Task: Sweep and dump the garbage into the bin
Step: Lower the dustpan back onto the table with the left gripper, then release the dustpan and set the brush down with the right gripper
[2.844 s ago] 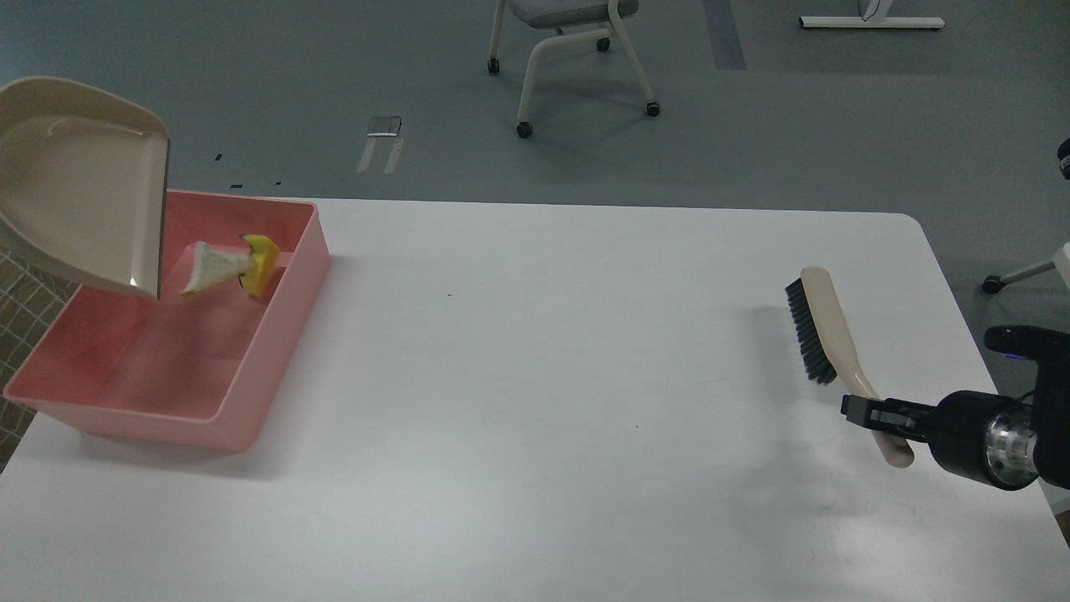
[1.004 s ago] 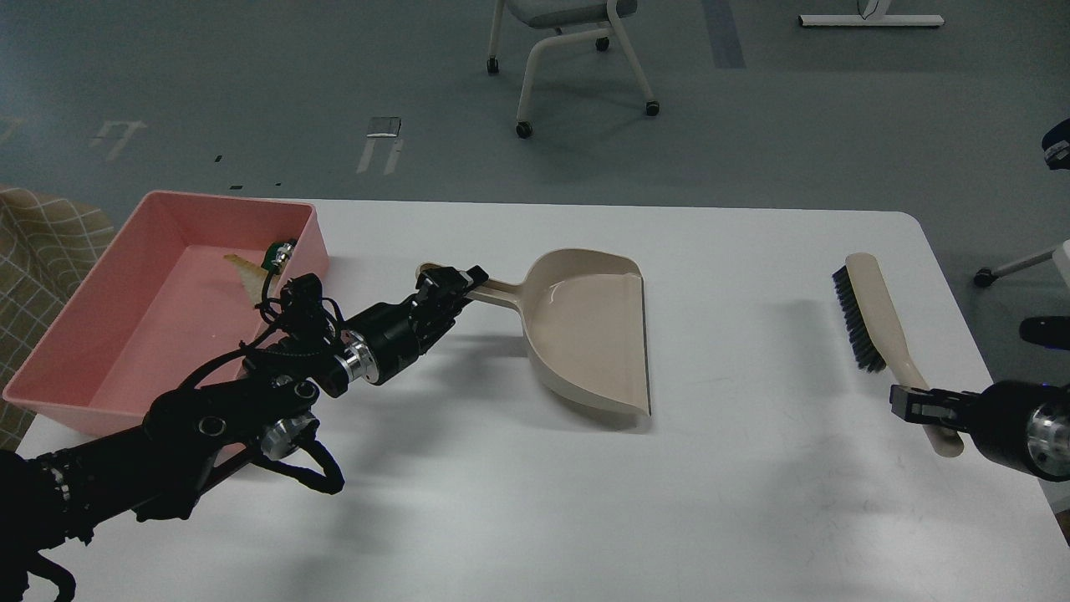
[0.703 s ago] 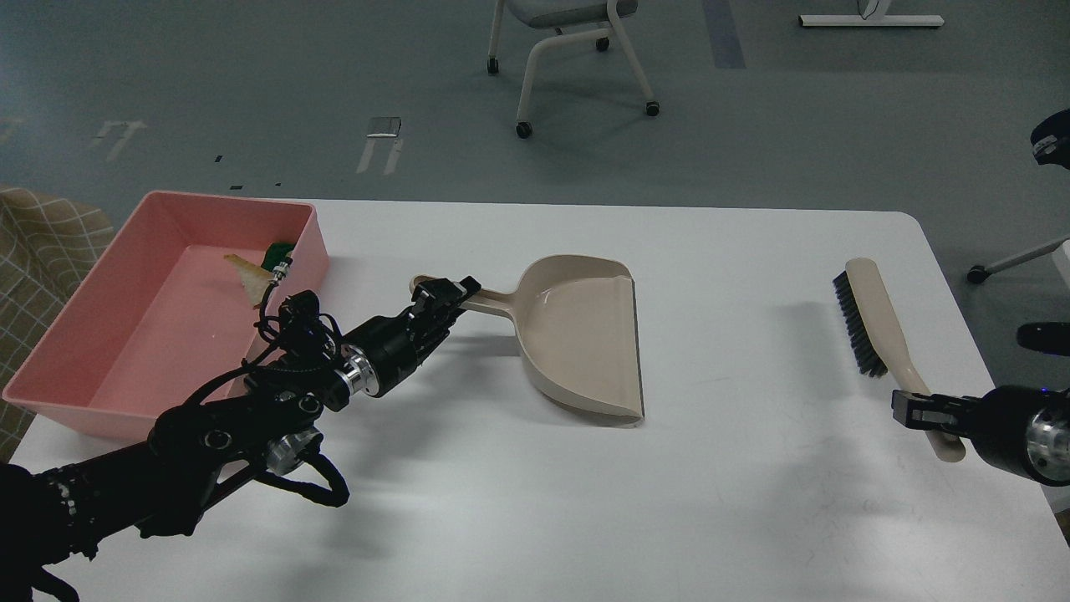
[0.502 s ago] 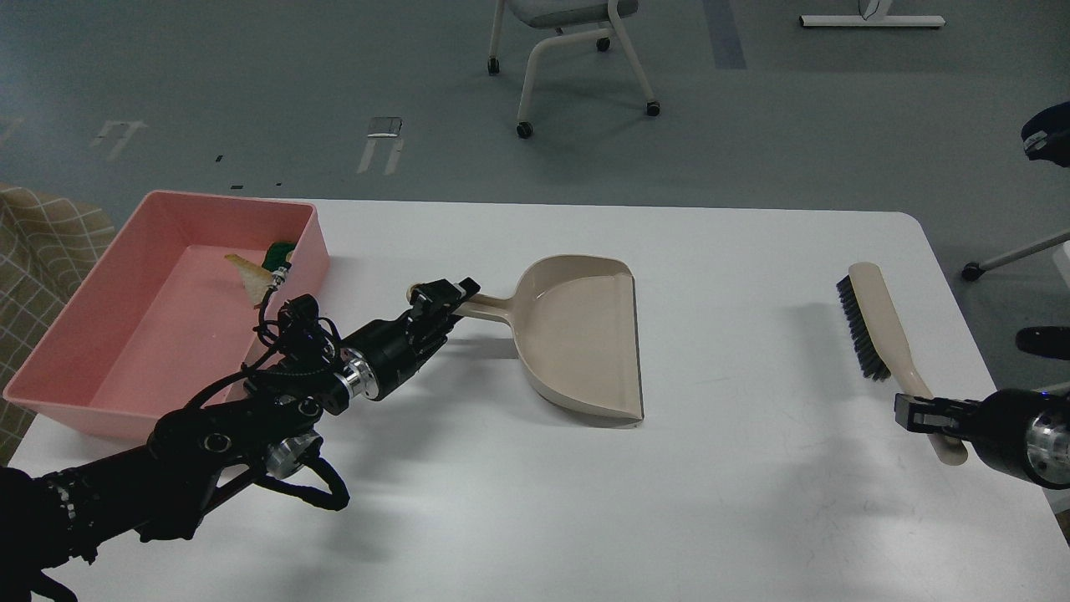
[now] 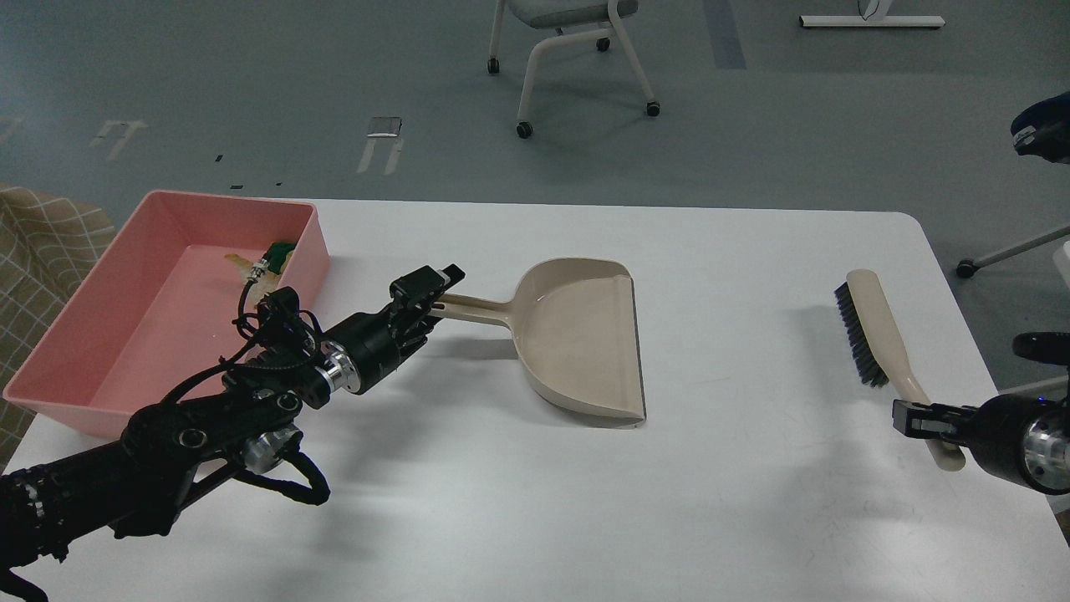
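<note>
The pink bin point(image 5: 100, 284) stands at the table's back left. The garbage lies in its far right corner: the sponge piece point(image 5: 281, 250), green side showing, and the off-white strip point(image 5: 240, 262), partly hidden by my left arm's cables. The beige dustpan point(image 5: 585, 343) lies flat and empty on the table's middle, handle pointing left. My left gripper point(image 5: 425, 288) is open at the handle's end, its upper finger raised above it. My right gripper point(image 5: 919, 418) is shut on the handle of the beige brush point(image 5: 873, 322) at the right.
The white table point(image 5: 518, 502) has its right edge close to the brush and my right arm. A wheeled chair point(image 5: 568, 50) stands on the floor behind the table. A checked cloth point(image 5: 42, 234) shows at the far left.
The dustpan came away from the bin and was set flat on the table's middle. Since half a second ago my left gripper let go of the handle and drew back left; the dustpan stayed.
</note>
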